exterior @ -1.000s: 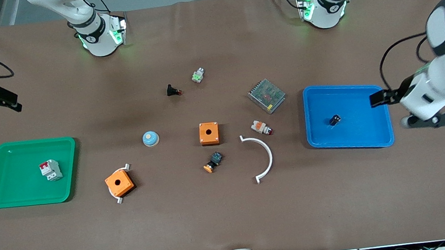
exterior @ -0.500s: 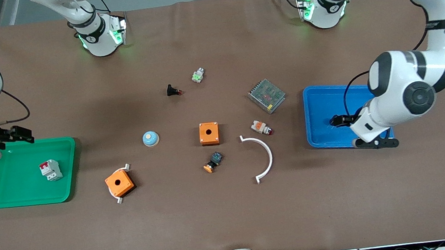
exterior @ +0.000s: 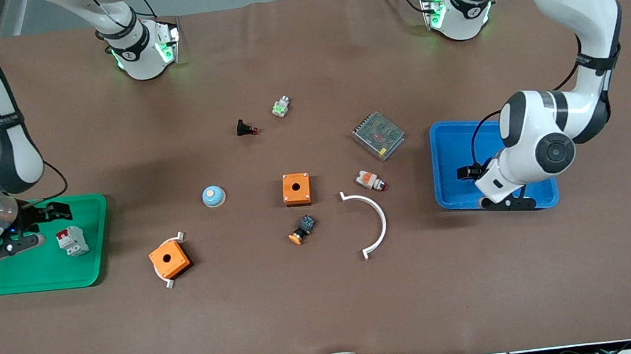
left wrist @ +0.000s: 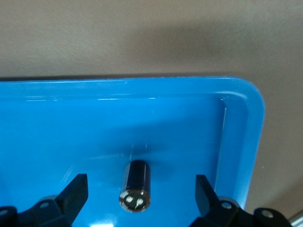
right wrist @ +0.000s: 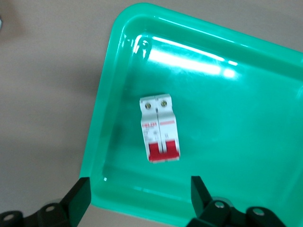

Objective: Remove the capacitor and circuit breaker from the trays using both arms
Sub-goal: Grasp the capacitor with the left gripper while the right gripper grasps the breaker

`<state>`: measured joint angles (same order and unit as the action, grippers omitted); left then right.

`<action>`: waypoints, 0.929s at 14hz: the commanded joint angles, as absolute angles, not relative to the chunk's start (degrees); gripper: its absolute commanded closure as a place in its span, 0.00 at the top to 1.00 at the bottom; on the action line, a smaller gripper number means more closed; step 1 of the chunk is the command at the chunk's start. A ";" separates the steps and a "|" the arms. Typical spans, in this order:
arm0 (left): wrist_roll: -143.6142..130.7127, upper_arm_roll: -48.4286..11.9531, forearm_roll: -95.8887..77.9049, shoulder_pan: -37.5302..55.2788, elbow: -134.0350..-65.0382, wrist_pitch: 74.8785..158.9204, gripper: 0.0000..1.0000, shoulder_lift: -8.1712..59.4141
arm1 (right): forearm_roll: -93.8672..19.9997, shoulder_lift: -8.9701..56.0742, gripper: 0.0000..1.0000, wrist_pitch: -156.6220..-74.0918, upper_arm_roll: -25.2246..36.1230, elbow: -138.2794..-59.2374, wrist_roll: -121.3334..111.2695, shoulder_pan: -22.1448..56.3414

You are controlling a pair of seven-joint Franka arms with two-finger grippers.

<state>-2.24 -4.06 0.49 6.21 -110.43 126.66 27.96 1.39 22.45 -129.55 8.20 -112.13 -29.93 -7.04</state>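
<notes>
Front view: neither part is extracted. Left gripper (left wrist: 137,191), jaws spread, straddles the capacitor (left wrist: 137,186) lying in the blue tray (exterior: 449,150). Right gripper (right wrist: 137,196), jaws spread, hovers over the circuit breaker (right wrist: 160,127) in the green tray (exterior: 29,275). Grasping and lifting remain.

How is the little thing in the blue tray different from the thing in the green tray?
The capacitor is a dark, round little cylinder; the circuit breaker is a white block, red at one end. The capacitor lies in the blue tray, the circuit breaker in the green tray. Both lie loose, each with an open gripper over it.
</notes>
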 commanded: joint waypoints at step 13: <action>-2.37 -3.87 2.55 5.80 -118.30 134.38 0.39 26.81 | 1.41 32.17 0.62 -136.40 7.73 -107.14 -36.91 -8.09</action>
<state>-2.24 -3.92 1.66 5.95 -117.51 134.24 28.39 1.39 31.05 -135.96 8.28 -108.43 -35.77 -7.20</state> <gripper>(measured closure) 0.436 0.304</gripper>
